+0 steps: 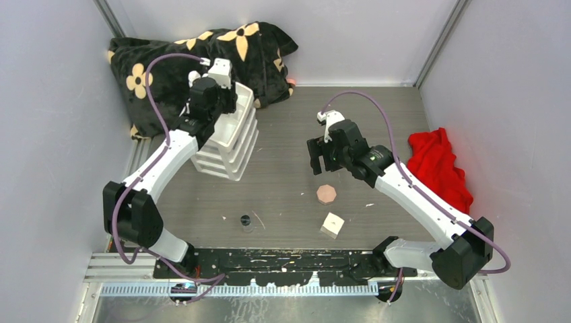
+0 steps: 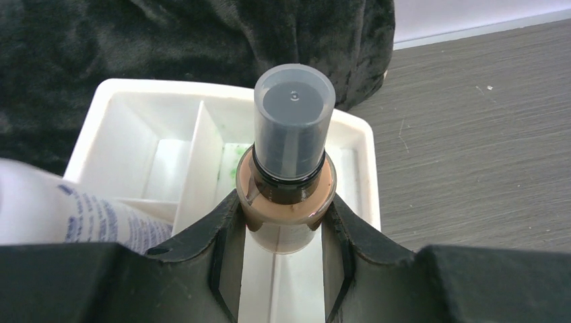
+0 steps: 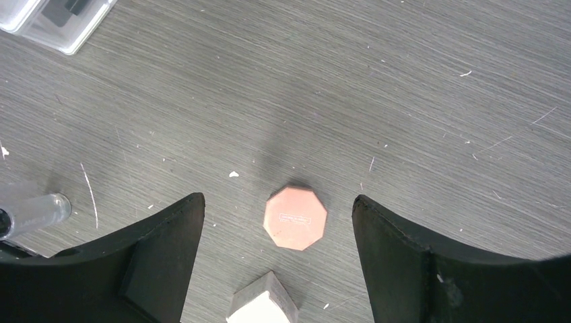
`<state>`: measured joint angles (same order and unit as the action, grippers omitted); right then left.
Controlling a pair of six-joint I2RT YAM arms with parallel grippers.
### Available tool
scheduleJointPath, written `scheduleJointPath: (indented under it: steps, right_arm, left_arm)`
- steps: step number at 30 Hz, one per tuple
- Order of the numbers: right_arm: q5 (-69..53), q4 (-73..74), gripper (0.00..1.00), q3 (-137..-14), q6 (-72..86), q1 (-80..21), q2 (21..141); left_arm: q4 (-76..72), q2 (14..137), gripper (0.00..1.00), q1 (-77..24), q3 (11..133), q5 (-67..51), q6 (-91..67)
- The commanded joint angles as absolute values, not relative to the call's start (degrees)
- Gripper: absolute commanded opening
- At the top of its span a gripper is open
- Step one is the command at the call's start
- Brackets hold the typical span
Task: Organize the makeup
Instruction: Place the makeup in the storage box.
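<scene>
1. The tan dark-capped bottle is being held upright in the left gripper. The fingers are being pressed against its shoulders, above the divided top tray of the white stacked-drawer box near the counter's far-left corner.
2. The right gripper is being held wide open and empty over the pink-brown octagonal compact, toward the middle of the counter. The white cube is lying just beside it, closer to the near edge, and the small clear jar is standing further left.
3. A topple is being risked if the bottle is released high or onto a divider wall, since it looks tall and narrow-based.
4. The compact is flat and low, so it could be skidded rather than gripped. The cube could be clipped if the descent drifts toward the near edge.
5. The compartment floor under the bottle is being hidden by the fingers. The white bottle is blurred and cut off, and whether it is lying in the tray cannot be told. No sticks are being made out.
</scene>
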<state>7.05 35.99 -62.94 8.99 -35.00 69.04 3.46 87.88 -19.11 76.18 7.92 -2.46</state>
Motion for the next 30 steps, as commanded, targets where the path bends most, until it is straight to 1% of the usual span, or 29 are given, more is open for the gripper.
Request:
scheduleJointPath:
  steps: [1, 11, 22, 30]
  right_arm:
    - [6.1, 33.5, 0.85, -63.2, 9.2, -34.6, 69.1]
    - [4.5, 33.3, 0.84, -62.8, 9.4, -34.6, 69.5]
    - [3.6, 33.5, 0.84, -62.2, 9.3, -34.6, 70.1]
    - [3.2, 33.4, 0.84, -61.9, 9.2, -34.6, 71.2]
  left_arm:
    - [0.6, 82.8, 0.0, -18.7, 75.8, 11.5, -1.2]
    - [0.6, 80.8, 0.0, -16.6, 73.6, 12.9, -1.3]
    - [-4.3, 84.2, 0.0, -15.3, 69.5, 10.8, -3.7]
    - [-7.9, 87.7, 0.0, -14.8, 68.2, 7.1, -5.5]
